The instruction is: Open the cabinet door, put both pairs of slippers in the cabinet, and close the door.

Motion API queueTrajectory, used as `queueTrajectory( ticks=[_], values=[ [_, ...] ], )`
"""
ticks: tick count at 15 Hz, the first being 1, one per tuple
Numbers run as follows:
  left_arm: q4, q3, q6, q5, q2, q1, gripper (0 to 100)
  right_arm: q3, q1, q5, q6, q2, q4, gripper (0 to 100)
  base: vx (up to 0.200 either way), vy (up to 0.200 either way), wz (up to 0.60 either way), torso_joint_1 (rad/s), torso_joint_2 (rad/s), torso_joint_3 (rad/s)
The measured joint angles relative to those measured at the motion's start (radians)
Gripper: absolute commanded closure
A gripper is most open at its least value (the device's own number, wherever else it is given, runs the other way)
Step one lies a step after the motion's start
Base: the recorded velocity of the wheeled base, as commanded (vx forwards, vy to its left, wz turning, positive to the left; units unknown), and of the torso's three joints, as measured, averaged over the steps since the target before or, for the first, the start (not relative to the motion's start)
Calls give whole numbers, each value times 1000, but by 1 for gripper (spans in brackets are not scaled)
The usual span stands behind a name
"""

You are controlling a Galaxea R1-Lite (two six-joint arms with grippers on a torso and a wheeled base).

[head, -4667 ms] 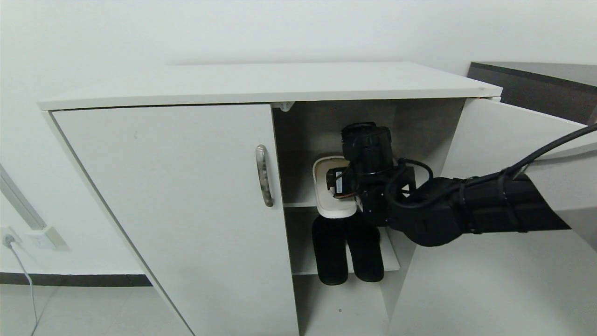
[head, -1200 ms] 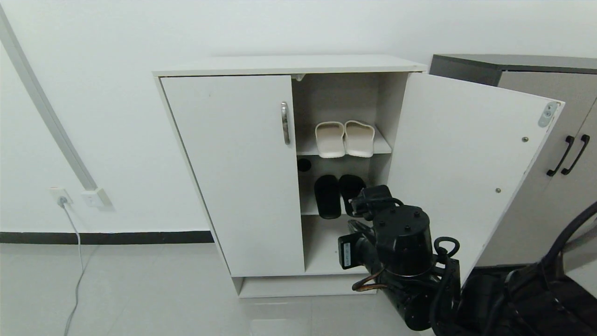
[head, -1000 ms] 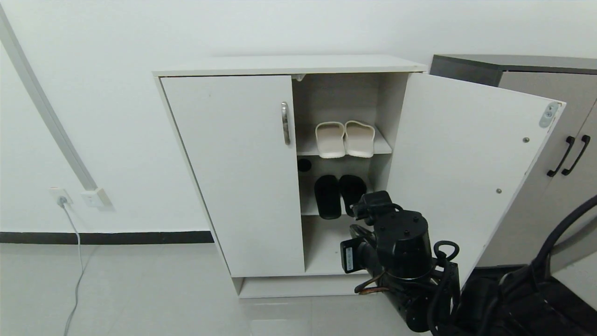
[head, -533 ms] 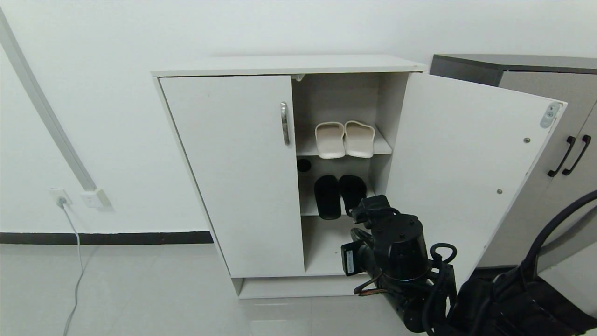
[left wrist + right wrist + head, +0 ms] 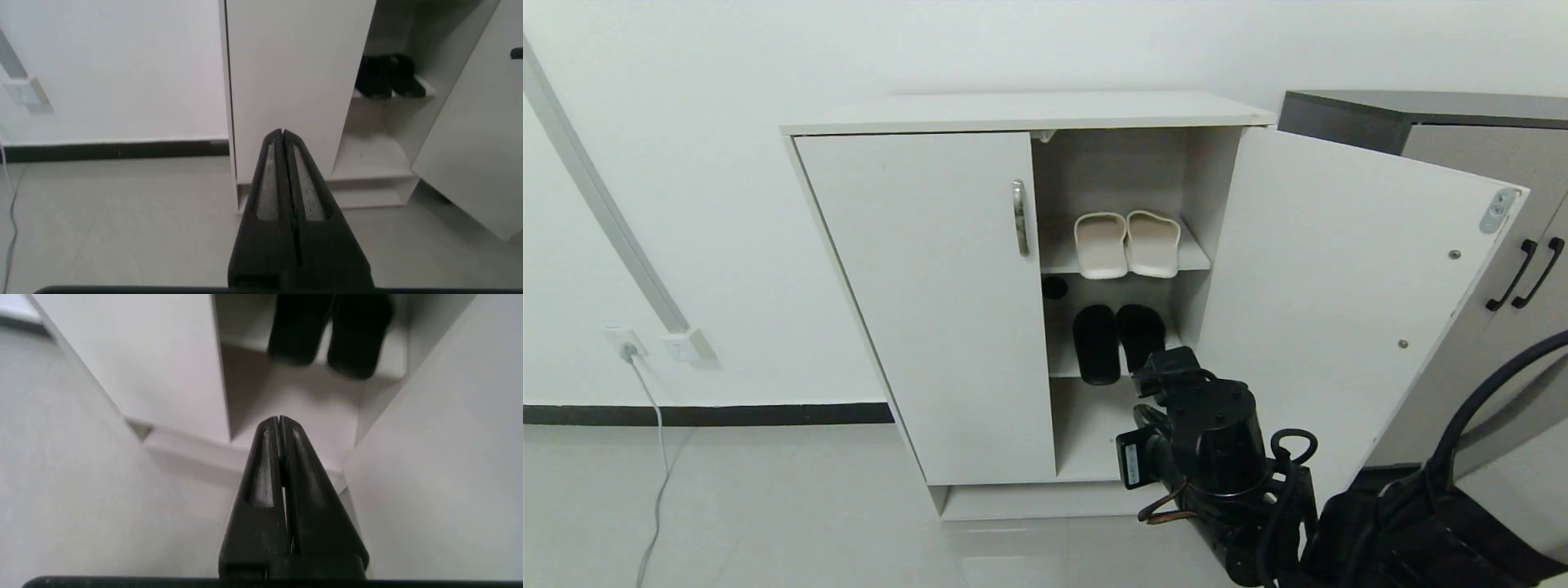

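R gripper (image 5: 1170,364) backed out of cabinet (image 5: 1029,110), now lower-centre, jaws together; L gripper (image 5: 281,137) same; white slippers (image 5: 1127,243) above black slippers (image 5: 1117,341), door (image 5: 1339,286) open.

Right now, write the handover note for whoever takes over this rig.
Left pincer: shut, empty, pointed toward the white cabinet's shut left door.
Right pincer: shut, empty, low before the open compartment.
The pair of cream slippers sits on the upper shelf, the pair of black slippers on the shelf below.
Done: door opened, both pairs in.
Left: close the open white right door.
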State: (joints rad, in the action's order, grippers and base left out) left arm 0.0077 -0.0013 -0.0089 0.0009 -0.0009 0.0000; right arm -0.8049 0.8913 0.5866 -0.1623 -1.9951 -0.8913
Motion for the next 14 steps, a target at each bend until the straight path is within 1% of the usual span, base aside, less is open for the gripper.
queueTrajectory(
  ticks=[3,6,14],
  values=[
    [-1,-1,0,0,0,0,100,0,1,2,1,0,-3,100,0,0,0,45,-482,-365],
    [-1,-1,0,0,0,0,100,0,-2,3,1,0,-3,100,0,0,0,111,-460,-352],
    [-2,0,0,-1,0,0,100,3,0,3,7,0,-3,100,0,0,0,148,-477,-331]
  ],
)
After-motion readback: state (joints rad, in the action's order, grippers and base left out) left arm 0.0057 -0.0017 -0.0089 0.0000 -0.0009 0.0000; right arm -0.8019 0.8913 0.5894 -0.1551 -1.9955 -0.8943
